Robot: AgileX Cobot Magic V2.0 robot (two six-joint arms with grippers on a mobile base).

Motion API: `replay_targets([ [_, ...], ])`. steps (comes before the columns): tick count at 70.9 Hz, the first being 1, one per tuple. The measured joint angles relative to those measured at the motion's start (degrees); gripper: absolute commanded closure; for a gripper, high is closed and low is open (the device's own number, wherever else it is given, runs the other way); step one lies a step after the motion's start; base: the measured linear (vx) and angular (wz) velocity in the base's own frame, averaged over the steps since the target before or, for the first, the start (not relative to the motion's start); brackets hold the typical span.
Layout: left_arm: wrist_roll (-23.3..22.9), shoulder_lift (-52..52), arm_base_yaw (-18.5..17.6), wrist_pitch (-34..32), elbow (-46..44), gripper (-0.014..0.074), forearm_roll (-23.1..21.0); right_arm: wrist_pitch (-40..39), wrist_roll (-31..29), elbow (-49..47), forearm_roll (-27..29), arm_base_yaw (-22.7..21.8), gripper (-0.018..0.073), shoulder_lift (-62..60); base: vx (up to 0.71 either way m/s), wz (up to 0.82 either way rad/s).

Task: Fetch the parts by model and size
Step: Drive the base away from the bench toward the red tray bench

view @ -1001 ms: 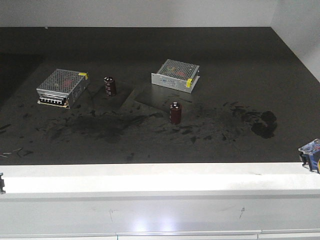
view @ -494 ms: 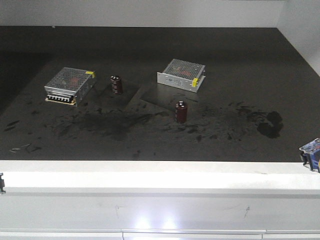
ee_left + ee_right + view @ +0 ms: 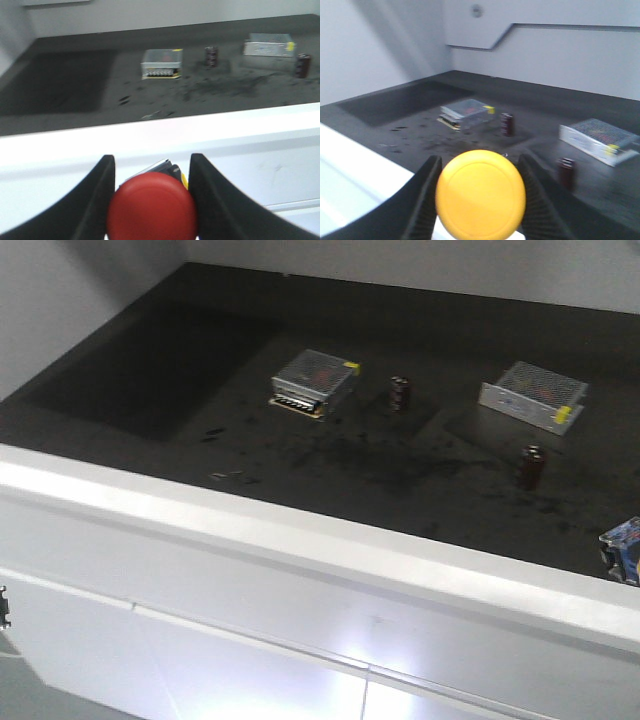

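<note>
we see the dark table (image 3: pixel 150 370) bare left of the box (image 3: pixel 314 381). left gripper (image 3: pixel 150 162) clamps the red switch (image 3: pixel 151 205), right gripper (image 3: pixel 479 159) the yellow switch (image 3: pixel 480 195); both caps face the wrist cameras, stems running along the fingers.

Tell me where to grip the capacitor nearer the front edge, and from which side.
Grip the capacitor across its round side wall, about mid-height, probably coming from above. It stands upright, apart from the metal box behind it, so both flanks look free.
</note>
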Motion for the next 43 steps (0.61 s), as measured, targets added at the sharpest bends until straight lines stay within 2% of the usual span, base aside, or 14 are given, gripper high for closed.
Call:
replay_targets([
  [43,0.0,0.0,0.0,0.0,0.0,0.0603,0.0,0.0,0.0,0.1,0.0,0.0,0.0565,0.0,-0.07,0.93],
])
